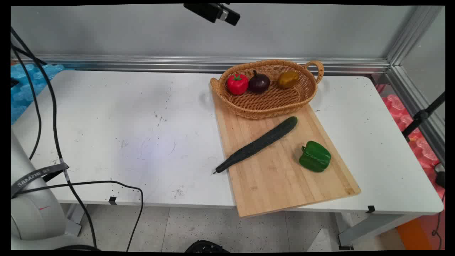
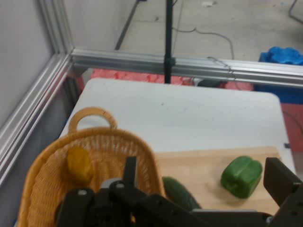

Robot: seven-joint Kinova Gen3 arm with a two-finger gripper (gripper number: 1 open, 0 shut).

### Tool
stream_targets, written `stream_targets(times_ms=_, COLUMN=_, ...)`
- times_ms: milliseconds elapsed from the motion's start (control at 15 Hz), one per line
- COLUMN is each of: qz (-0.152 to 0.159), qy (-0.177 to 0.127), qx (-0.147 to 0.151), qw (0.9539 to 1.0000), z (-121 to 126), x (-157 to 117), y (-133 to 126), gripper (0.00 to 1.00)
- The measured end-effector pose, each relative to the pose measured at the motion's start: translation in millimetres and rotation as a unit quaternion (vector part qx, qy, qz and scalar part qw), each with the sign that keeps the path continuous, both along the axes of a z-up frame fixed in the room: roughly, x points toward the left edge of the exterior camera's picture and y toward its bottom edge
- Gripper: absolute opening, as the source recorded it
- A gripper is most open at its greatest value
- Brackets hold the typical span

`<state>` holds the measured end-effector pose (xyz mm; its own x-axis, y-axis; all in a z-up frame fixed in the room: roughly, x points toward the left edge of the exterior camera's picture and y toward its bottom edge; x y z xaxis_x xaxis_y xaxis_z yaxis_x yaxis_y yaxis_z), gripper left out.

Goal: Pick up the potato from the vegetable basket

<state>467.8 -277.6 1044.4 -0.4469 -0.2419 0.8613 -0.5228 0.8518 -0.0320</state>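
Note:
My gripper [image 1: 217, 12] hangs high at the top edge of the main view, above the back of the table and holding nothing. In the hand view the gripper [image 2: 206, 178] stands open, its fingers [image 2: 130, 171] wide apart. Below it lies a wooden cutting board [image 1: 280, 177] with a long dark cucumber [image 1: 257, 144] placed diagonally and a green bell pepper [image 1: 315, 156]. A wicker basket [image 1: 270, 106] rests on the board's far end. In the hand view the cucumber [image 2: 180, 191] and green pepper [image 2: 242, 176] show between the fingers.
The basket [image 2: 42, 165] holds a red tomato [image 1: 237, 84], a dark purple onion [image 1: 258, 83] and a yellow-brown vegetable [image 1: 288, 79], seen also as the yellow vegetable [image 2: 79, 164]. Black cables [image 1: 53, 117] hang at the left. An aluminium rail [image 1: 177, 63] and wall bound the back.

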Motion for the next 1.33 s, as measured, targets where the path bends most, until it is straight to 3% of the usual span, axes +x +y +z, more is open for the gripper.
stream_targets(times_ms=467, qz=0.060, qy=-0.042, qx=0.024, qw=0.9970, z=-22.1, x=-2.8, y=-28.8, gripper=1.00)
stream_targets(times_ms=1333, qz=0.136, qy=-0.101, qx=0.064, qw=0.9835, z=-92.8, x=-59.4, y=-117.5, gripper=1.00)
